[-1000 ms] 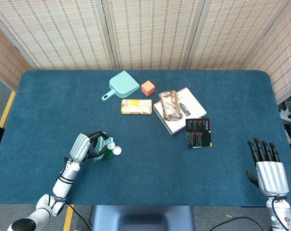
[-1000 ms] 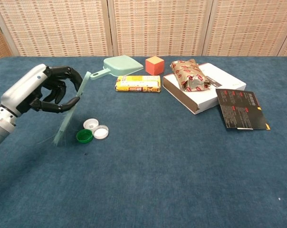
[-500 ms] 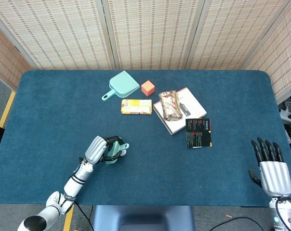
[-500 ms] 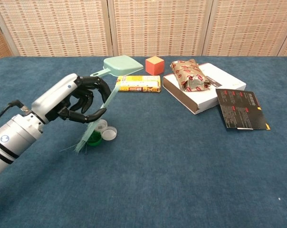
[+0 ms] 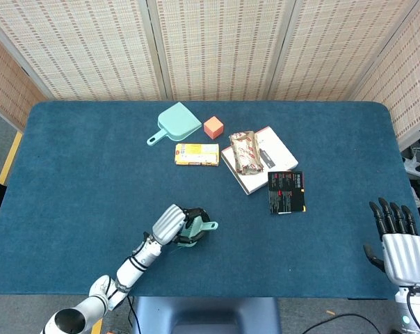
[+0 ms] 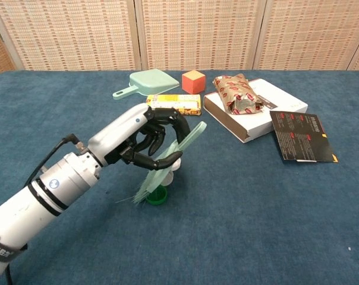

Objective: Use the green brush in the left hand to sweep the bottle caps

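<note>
My left hand (image 6: 145, 138) (image 5: 174, 223) grips the pale green brush (image 6: 178, 150) near the middle of the blue table. The brush handle sticks out to the right of that hand (image 5: 208, 225) and its bristles touch the cloth. A green bottle cap (image 6: 157, 195) lies right at the bristle tips. Two white caps peek out behind the brush. In the head view the caps are covered by the hand. My right hand (image 5: 399, 242) hangs open off the table's front right corner, holding nothing.
At the back stand a pale green dustpan (image 6: 146, 82), an orange cube (image 6: 193, 81), a yellow packet (image 6: 172, 104), a white box (image 6: 257, 117) with a wrapped snack (image 6: 236, 92) on it, and a black leaflet (image 6: 303, 135).
My left hand has swept the brush rightward across the table, pushing the caps along with it. The right hand has barely moved in the head view.
</note>
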Controlling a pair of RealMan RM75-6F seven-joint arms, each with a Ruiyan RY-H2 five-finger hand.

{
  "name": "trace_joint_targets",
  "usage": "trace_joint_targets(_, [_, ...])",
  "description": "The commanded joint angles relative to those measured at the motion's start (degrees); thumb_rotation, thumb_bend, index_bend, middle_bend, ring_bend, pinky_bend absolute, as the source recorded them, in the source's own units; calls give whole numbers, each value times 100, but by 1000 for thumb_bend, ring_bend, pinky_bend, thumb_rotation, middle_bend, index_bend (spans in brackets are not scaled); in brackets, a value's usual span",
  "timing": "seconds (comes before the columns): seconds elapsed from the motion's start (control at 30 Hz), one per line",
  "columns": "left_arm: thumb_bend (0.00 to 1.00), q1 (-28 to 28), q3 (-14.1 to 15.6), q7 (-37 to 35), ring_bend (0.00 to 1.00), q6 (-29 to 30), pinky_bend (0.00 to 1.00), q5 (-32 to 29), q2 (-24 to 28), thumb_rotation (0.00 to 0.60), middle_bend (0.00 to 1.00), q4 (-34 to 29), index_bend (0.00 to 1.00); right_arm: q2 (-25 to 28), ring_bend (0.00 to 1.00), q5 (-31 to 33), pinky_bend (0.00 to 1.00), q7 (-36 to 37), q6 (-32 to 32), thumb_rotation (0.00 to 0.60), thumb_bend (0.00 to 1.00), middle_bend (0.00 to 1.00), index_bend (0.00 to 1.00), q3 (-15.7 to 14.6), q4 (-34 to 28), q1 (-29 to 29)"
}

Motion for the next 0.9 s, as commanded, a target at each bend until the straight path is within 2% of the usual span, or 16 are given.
trace_joint_targets(0.03, [804, -79, -5, 88, 738, 159, 903, 37, -44, 600, 882, -17, 732, 27, 0, -6, 0, 34, -13, 600, 224, 0, 0, -9, -3, -8])
trace_joint_targets(0.17, [804, -118, -47, 258, 738, 513, 903, 59, 45, 600, 882, -47, 732, 61, 0, -20, 0, 76, -8, 600, 224, 0, 0, -17, -6, -20])
trace_joint_targets(0.3, [804, 1, -32, 451, 738, 840, 903, 73, 390, 600, 882, -144, 732, 53, 0, -46, 0, 48, -1, 600, 223, 0, 0, -30, -8, -29])
trace_joint_targets(0.47, [802, 427, 239, 1077, 738, 914, 903, 166, 1058, 600, 882, -59, 732, 23, 0, -61, 0, -23, -37, 600, 224, 0, 0, -51, -23, -22])
trace_joint_targets(0.63, [802, 892, 465, 2206, 738, 531, 903, 149, 1663, 600, 885, 197, 733, -34, 0, -34, 0, -130, -68, 600, 224, 0, 0, -41, -26, -6])
trace_joint_targets(0.73, [779, 1073, 536, 2651, 738, 130, 901, 82, 1973, 600, 891, 10, 731, -88, 0, -30, 0, -213, -133, 600, 223, 0, 0, -46, -19, 29])
trace_joint_targets(0.83, [719, 1141, 548, 3039, 737, -336, 897, -25, 2170, 600, 883, -294, 721, -145, 0, -35, 0, -295, -215, 600, 224, 0, 0, -60, -10, 74])
trace_joint_targets(0.9, [642, 1151, 525, 3412, 719, -768, 880, -142, 2254, 600, 836, -507, 676, -167, 0, -56, 0, -319, -276, 600, 224, 0, 0, -83, -10, 102])
